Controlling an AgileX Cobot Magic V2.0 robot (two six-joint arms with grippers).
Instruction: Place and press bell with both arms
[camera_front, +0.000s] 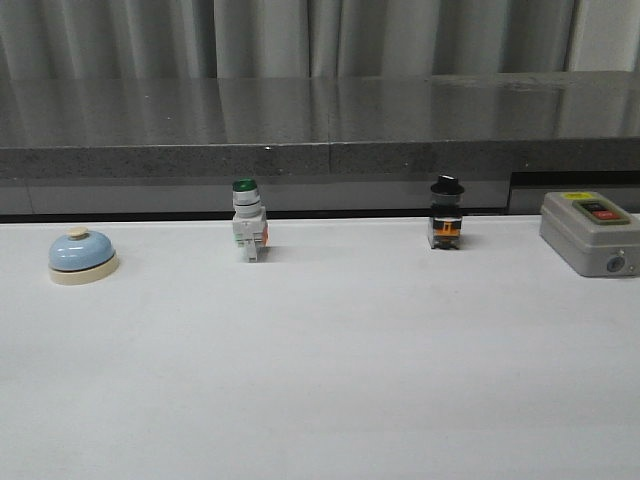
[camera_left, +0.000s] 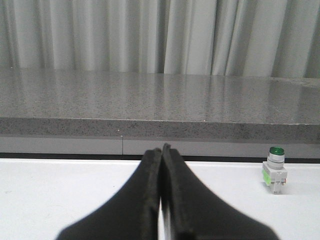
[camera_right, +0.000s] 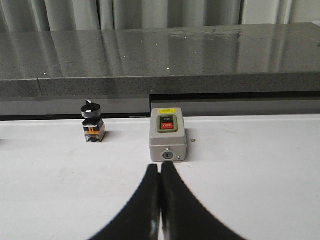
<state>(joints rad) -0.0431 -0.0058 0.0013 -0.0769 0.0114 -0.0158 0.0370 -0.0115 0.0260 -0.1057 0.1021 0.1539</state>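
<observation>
- left tool (camera_left: 161, 150) and right tool (camera_right: 160, 167) each level above the white counter (camera_front: 330, 370), fingers pressed together, holding nothing.
- blue bell (camera_front: 82, 256) sits far left, untouched.
- green switch (camera_front: 248, 220), black knob switch (camera_front: 446, 214) and grey button box (camera_front: 588, 232) stand along the back edge.

Matt white counter (camera_front: 330, 380) with small hard-surfaced devices below a polished stone-look ledge.

The bell (camera_front: 82, 254) has a glossy light-blue dome and a duller cream base. The green-capped switch (camera_front: 248, 232) and black-knobbed switch (camera_front: 446, 214) look like plastic. The grey box (camera_front: 590, 232) looks matt, its casing material unclear. The speckled grey ledge (camera_front: 300, 125) reflects the pleated cloth curtain (camera_front: 300, 35). Black fingers (camera_left: 145, 200) look smooth and matt.
</observation>
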